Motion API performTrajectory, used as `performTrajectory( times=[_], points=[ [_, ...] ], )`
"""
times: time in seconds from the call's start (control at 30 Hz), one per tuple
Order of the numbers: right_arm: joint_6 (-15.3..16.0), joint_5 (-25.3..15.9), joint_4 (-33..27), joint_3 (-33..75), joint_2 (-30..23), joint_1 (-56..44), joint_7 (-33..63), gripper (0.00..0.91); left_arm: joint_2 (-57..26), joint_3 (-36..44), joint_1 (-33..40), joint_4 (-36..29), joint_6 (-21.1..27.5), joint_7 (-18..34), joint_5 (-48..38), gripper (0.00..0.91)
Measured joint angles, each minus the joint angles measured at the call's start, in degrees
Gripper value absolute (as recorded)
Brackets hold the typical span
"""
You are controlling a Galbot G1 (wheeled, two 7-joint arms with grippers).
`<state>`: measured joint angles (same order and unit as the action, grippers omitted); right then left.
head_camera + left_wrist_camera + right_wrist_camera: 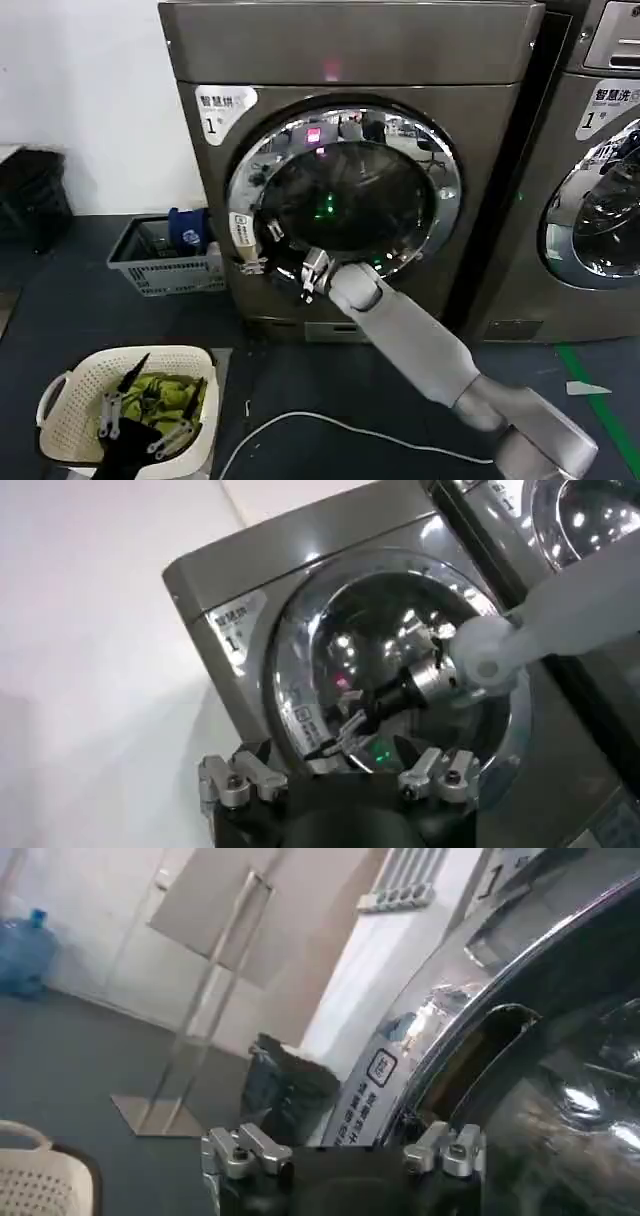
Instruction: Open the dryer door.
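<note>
The grey-bronze dryer (pixel 350 45) stands in front of me, and its dryer door (pixel 440 185), a chrome ring around dark glass, lies flush against the front. My right arm reaches up from the lower right. Its right gripper (pixel 262 248) is open at the door's lower left rim, beside a white label (pixel 241 230). The left wrist view shows the same right gripper (pixel 335 742) with its tips at the rim. From the right wrist, the chrome ring (pixel 470 998) and a dark recess (pixel 485 1058) in it are close ahead. My left gripper (pixel 135 405) hangs open over the basket.
A lighter grey machine (pixel 590 180) stands right of the dryer. A grey crate (pixel 160 260) sits on the floor at its left. A white laundry basket (pixel 70 400) holds green cloth (pixel 165 395). A white cable (pixel 330 430) crosses the dark floor.
</note>
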<state>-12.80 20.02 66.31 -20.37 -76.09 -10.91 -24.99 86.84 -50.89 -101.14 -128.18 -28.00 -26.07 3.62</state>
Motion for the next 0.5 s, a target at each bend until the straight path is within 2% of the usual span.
performTrajectory(
  times=[0.2,0.5],
  points=[
    [-0.87,3.10,2.36,-0.86,2.21,-0.97,-2.73,0.907,-0.28,-0.69,0.81,0.57,0.32,0.52,-0.77,0.907],
    [-1.04,7.55,8.34,-1.60,7.84,-2.72,-7.70,0.907,-1.41,-2.14,4.61,1.78,6.22,2.29,-6.96,0.907]
  ],
)
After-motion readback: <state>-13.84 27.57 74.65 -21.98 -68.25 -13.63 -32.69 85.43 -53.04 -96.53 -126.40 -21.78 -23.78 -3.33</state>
